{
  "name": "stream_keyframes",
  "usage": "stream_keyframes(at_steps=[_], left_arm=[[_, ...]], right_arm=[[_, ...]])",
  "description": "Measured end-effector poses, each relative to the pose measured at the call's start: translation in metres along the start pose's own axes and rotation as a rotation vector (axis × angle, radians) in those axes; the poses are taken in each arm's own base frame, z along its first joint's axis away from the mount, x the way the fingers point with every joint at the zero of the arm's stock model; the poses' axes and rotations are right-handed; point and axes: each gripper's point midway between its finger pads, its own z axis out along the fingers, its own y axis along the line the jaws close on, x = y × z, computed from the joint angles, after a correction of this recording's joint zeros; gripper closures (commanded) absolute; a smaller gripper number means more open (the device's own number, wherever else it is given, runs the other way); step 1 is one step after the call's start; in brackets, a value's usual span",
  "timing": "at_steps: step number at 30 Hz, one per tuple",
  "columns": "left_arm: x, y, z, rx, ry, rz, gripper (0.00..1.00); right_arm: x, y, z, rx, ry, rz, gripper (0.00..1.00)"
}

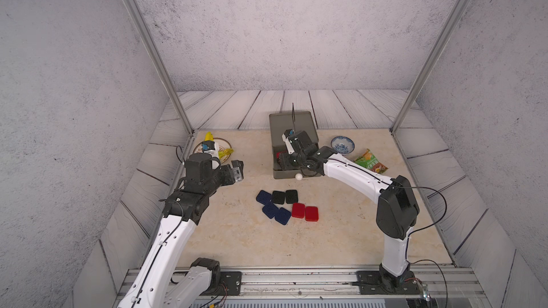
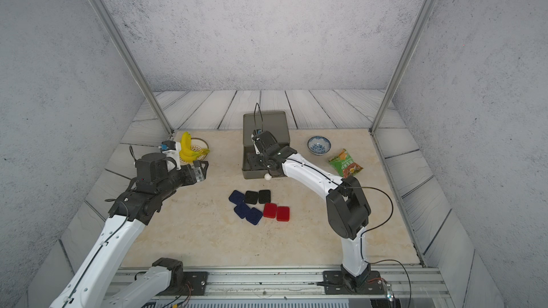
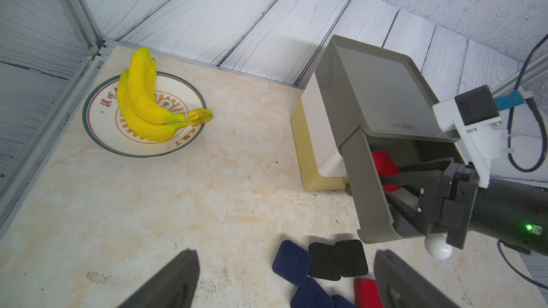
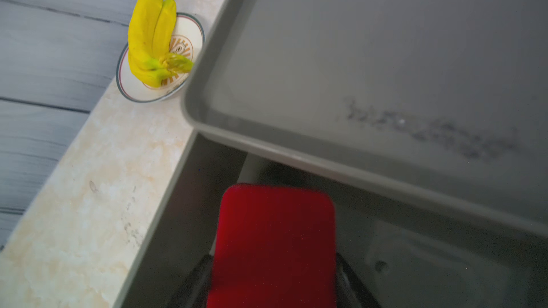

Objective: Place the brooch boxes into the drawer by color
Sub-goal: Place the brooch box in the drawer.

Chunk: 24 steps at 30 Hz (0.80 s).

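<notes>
The drawer cabinet (image 1: pixel 292 122) stands at the back centre, and its grey top drawer (image 3: pixel 367 179) is pulled out towards me. My right gripper (image 4: pixel 274 262) reaches down into that drawer with a red brooch box (image 4: pixel 275 232) between its fingers, which lie against both of the box's sides. On the table in front lie three dark blue boxes (image 1: pixel 264 197), two black ones (image 1: pixel 278 197) and two red ones (image 1: pixel 298 210), close together. My left gripper (image 1: pixel 237 170) hovers open and empty to their left, above the table.
A plate (image 1: pixel 225 145) with yellow bananas (image 3: pixel 142 99) sits at the back left, just beyond my left gripper. A blue-patterned bowl (image 1: pixel 342 144) and a green snack packet (image 1: pixel 370 161) lie to the right of the cabinet. The drawer's white ball knob (image 1: pixel 299 176) juts forward.
</notes>
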Motion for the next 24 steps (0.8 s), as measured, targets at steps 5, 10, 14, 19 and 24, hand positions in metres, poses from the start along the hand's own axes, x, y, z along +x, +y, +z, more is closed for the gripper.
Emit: stream_keyframes(at_steps=[5,10,14,19,24], left_arm=[[-0.002,-0.001,0.000,0.002,-0.007,0.001,0.02],[-0.002,-0.001,0.000,0.002,-0.008,0.001,0.02],[-0.002,0.001,0.000,-0.008,-0.012,0.000,0.02],[0.001,0.005,0.003,-0.026,0.005,0.000,0.02],[0.007,0.006,0.009,-0.032,0.032,-0.001,0.02]], right_arm=[[-0.004,0.000,0.000,0.002,-0.014,-0.001,0.27],[-0.006,0.000,-0.002,0.005,-0.020,-0.005,0.26],[-0.007,0.001,-0.026,-0.005,-0.038,-0.023,0.24],[-0.011,0.001,-0.098,-0.036,-0.141,-0.065,0.22],[0.007,-0.006,-0.167,-0.057,-0.236,-0.144,0.21]])
